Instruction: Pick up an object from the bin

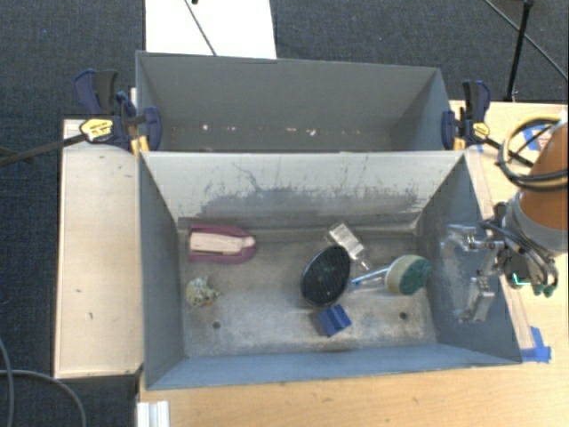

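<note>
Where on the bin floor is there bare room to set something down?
Bare floor lies between the pink object and the black oval brush, and in the strip left of the blue block. It is crowded around the green-headed brush.

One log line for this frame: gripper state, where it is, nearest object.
gripper: open, empty | position: above right wall of bin | nearest: green round brush on bin floor | pick: not yet done

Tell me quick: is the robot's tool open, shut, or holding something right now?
Tool: cannot be told whether open or closed. It sits over the bin's right wall, apart from the green round thing nearest it.
</note>
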`<state>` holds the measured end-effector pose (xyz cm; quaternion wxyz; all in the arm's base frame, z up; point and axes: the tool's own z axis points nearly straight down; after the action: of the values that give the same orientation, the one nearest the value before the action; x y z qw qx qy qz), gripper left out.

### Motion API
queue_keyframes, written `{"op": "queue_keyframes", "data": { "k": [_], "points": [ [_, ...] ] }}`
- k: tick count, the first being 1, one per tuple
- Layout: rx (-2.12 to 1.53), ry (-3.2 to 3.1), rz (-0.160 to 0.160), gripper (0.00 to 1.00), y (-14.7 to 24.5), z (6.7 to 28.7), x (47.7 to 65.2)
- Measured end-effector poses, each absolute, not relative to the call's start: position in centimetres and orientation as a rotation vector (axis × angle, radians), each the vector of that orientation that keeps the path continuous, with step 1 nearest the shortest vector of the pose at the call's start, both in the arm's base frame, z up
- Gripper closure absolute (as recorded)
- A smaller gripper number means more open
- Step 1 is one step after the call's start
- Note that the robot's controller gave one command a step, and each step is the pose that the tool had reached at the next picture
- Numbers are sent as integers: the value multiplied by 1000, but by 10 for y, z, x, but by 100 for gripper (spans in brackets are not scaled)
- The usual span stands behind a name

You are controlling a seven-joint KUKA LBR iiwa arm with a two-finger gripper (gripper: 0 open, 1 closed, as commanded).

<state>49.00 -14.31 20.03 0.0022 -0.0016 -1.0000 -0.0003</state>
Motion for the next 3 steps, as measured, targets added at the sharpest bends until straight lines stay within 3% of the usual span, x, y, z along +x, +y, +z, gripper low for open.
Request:
{"op": "queue_keyframes", "data": {
  "k": [1,2,3],
  "points": [
    [-63,-3142,-2,0,-132,85,558],
    [12,-3144,2,0,-124,71,545],
    [18,-3145,3,100,-125,71,545]
  ]
}}
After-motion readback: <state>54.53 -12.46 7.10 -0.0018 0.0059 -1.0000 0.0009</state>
